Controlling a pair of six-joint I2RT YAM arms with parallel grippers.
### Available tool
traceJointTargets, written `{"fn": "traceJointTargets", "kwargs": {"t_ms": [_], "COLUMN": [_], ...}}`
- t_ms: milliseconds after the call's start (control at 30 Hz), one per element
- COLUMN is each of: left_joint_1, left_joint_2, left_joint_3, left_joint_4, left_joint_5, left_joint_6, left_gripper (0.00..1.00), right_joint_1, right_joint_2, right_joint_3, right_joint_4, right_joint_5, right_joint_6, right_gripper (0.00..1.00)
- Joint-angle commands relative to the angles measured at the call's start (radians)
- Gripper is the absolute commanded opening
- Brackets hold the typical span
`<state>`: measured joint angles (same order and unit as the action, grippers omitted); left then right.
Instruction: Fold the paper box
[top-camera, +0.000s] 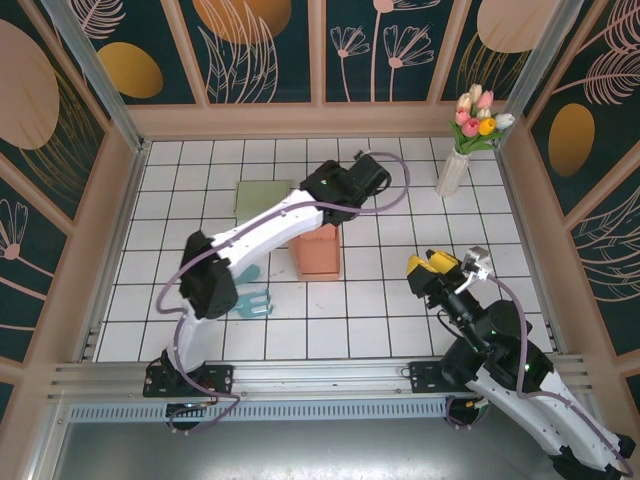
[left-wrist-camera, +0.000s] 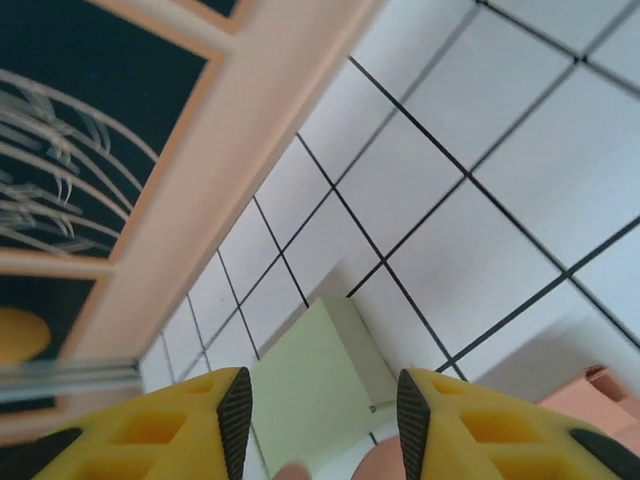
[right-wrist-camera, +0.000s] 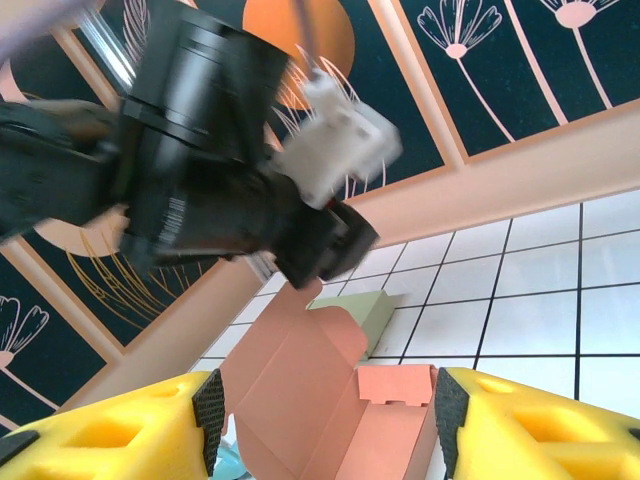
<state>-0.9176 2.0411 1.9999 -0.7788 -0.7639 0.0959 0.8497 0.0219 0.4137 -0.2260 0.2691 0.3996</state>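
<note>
Left gripper (left-wrist-camera: 322, 425): 2 yellow fingers (left-wrist-camera: 150, 435) with black pads, spread apart, nothing between them. Seen through the gap, a pale green block sits on the white tiled table (left-wrist-camera: 480, 150). Salmon paper box (left-wrist-camera: 592, 398): 1 corner at lower right. Peach wall rail (left-wrist-camera: 230, 150) runs diagonally at upper left, with a dark patterned panel (left-wrist-camera: 60, 130) beyond it.

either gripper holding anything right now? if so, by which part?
Nothing is held. The left gripper is open with only the table, a green block and part of the paper box seen between its fingers. The right gripper is open, short of the paper box.
</note>
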Motion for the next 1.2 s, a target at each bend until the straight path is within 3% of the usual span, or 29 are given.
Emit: {"fn": "traceJointTargets", "kwargs": {"t_ms": [0, 100, 167, 467, 600, 667, 800, 867, 1033, 1167], "left_joint_1": [0.038, 0.092, 0.114, 0.202, 0.203, 0.203, 0.203, 0.203, 0.202, 0.201], "left_joint_2": [-0.156, -0.285, -0.369, -0.497, -0.507, -0.503, -0.489, -0.49, -0.486, -0.476], "left_joint_3": [-0.109, -0.24, -0.331, -0.663, -0.745, -0.773, -0.776, -0.759, -0.677, -0.62], "left_joint_4": [-0.07, -0.036, 0.002, 0.22, 0.292, 0.311, 0.319, 0.328, 0.306, 0.236], "left_joint_5": [0.125, 0.236, 0.252, 0.457, 0.543, 0.551, 0.596, 0.643, 0.868, 0.982], "left_joint_6": [-0.338, -0.469, -0.506, -0.591, -0.608, -0.598, -0.519, -0.44, -0.162, 0.068], "left_gripper": [0.53, 0.52, 0.59, 0.64, 0.6, 0.53, 0.13, 0.02, 0.04, 0.08], "right_joint_1": [-0.003, -0.003, -0.002, -0.002, -0.003, -0.003, -0.003, -0.003, -0.006, -0.011], "right_joint_2": [-0.004, 0.015, 0.034, 0.089, 0.128, 0.149, 0.185, 0.208, 0.299, 0.442], "right_joint_3": [-0.009, -0.012, -0.012, -0.021, -0.018, -0.015, -0.007, -0.006, -0.006, 0.034], "right_joint_4": [0.016, 0.024, 0.03, 0.051, 0.059, 0.059, 0.06, 0.065, 0.095, 0.103], "right_joint_5": [-0.013, -0.022, -0.032, -0.048, -0.057, -0.061, -0.055, -0.053, -0.043, -0.07], "right_joint_6": [-0.002, -0.001, -0.001, -0.006, -0.015, -0.023, -0.043, -0.054, -0.065, -0.07], "right_gripper": [0.6, 0.6, 0.6, 0.6, 0.6, 0.6, 0.6, 0.6, 0.61, 0.64]}}
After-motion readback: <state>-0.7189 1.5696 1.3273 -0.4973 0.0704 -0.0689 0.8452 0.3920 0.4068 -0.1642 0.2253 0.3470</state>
